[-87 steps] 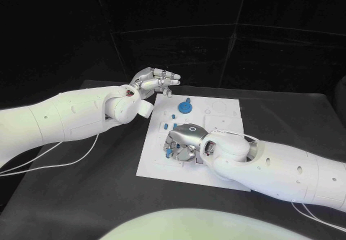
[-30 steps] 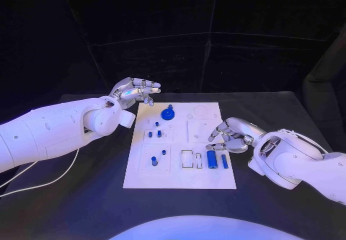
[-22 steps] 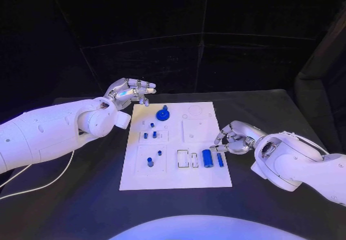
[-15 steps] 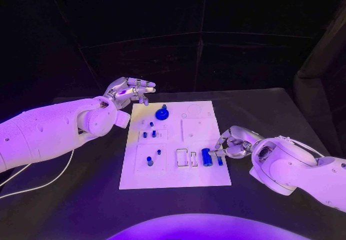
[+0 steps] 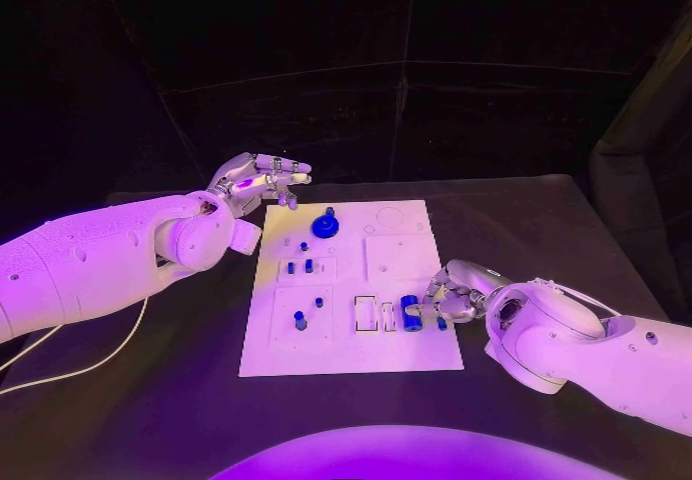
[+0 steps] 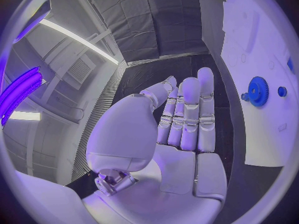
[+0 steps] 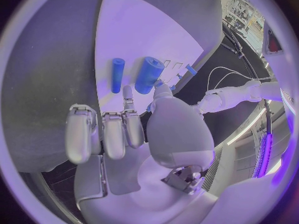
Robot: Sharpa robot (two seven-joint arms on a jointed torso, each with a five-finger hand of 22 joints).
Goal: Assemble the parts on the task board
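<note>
The right hand [image 5: 459, 295] hangs low over the near right part of the task board [image 5: 397, 350], its fingers [image 7: 126, 115] curled downward but grasping nothing. In the right wrist view the forefinger and thumb reach toward two loose blue parts lying side by side: a thick cylinder [image 7: 149, 74] and a thinner peg [image 7: 117, 74]. The thumb tip sits just beside the near end of the thick cylinder; whether it touches I cannot tell. In the head view the same thick cylinder [image 5: 411, 312] lies just left of the fingers, and the thin peg [image 5: 438, 322] is mostly hidden under them. Both parts lie flat with their long axes running near to far along the board, so a pinch would have to close across them, from left and right.

The left hand [image 5: 263, 180] hovers at the board's far left corner, released, its fingers [image 6: 190, 114] extended close together and holding nothing. The blue gear [image 5: 326, 226] stands on the board near it, and small blue pegs [image 5: 300, 267] sit in the middle left of the board.

The right hand is much the nearer to the loose cylinders, so it looks like the one to pick them up.
</note>
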